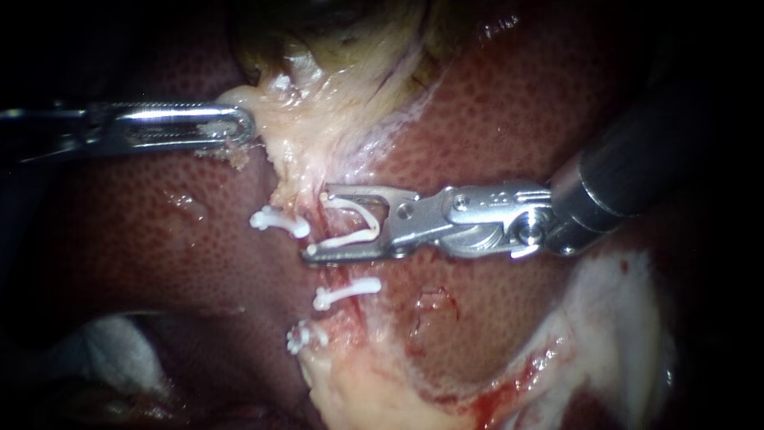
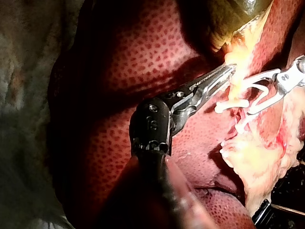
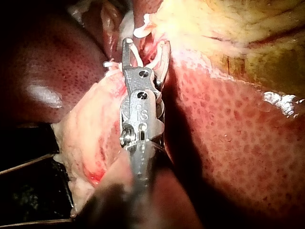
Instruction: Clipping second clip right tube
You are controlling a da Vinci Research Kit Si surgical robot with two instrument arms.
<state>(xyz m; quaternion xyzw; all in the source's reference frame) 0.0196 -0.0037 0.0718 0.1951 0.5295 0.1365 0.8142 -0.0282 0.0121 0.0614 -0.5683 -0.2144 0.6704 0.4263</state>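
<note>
Clip placement on the R tube, approach stage. R instrument comes in from the right w/ jaws spread wide, carrying an unclosed white loaded clip, one leg seated against each jaw. L instrument comes in from the left, jaws closed on the edge of the pale fatty tissue below the gallbladder, prob. holding it taut over the liver. The tube runs down from that tissue and crosses the mouth of the R jaws, between the two tips. Whether it sits fully in the clip's throat can't be told from any view. It reads as the R tube, lying just right of the upper clip. A lower clip sits just beyond the lower jaw, apparently on the same strand, and a third clip lies farther down near the fatty margin. Technique, as judged: advance until both clip tips show past the tube's far side, set the jaws square to the tube, leave a gap from the lower clip for a later cut, hold L traction steady, then close fully w/o twisting. Risks: a partial bite, or catching liver surface or a neighbouring clip in the tips.
</note>
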